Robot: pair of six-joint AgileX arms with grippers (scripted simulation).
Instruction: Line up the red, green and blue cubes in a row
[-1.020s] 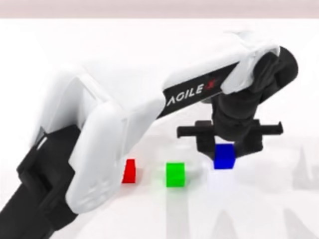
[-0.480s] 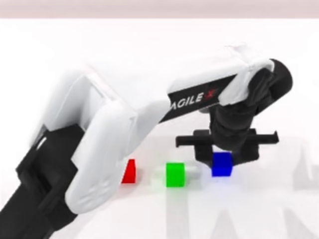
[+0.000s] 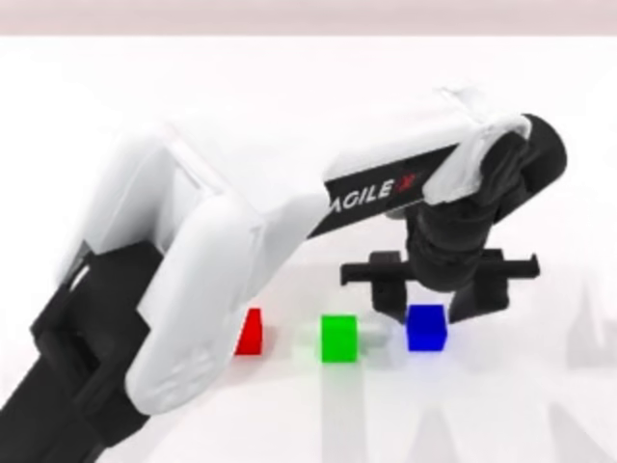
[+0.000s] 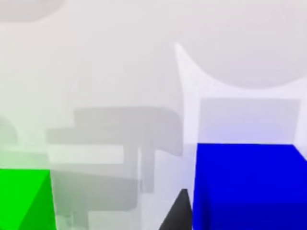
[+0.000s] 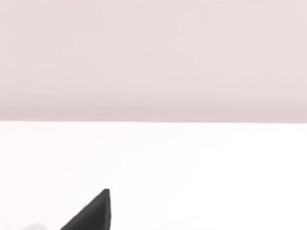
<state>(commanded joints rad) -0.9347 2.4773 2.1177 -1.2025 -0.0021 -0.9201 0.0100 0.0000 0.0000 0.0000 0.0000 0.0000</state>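
On the white bench (image 3: 540, 405), seen from above, my left arm reaches across from the left and hangs its pincer (image 3: 426, 307) straight over the blue cube (image 3: 426, 328), which stands at the right end of the line; the green cube (image 3: 339, 339) sits in the middle, well apart from it, and the red cube (image 3: 250, 332) lies at the left, partly hidden behind my own white forearm. The two dark fingers stand either side of the blue cube, starting to spread from its flanks, so I judge the pincer to be opening and letting it go, and the cube looks to be at or just above the bench, level with the other two. From my left wrist the blue cube (image 4: 247, 184) fills one side of the picture and the green cube (image 4: 24, 199) the other corner, with bare bench and the pincer's grey shadow between them; only a dark fingertip shows beside the blue one. My right wrist sees only bare bench and the far wall, with a dark tip at the edge; I cannot tell how that pincer stands. I judge the step in hand to be setting down the last cube; next I should finish opening and lift straight up without nudging it.
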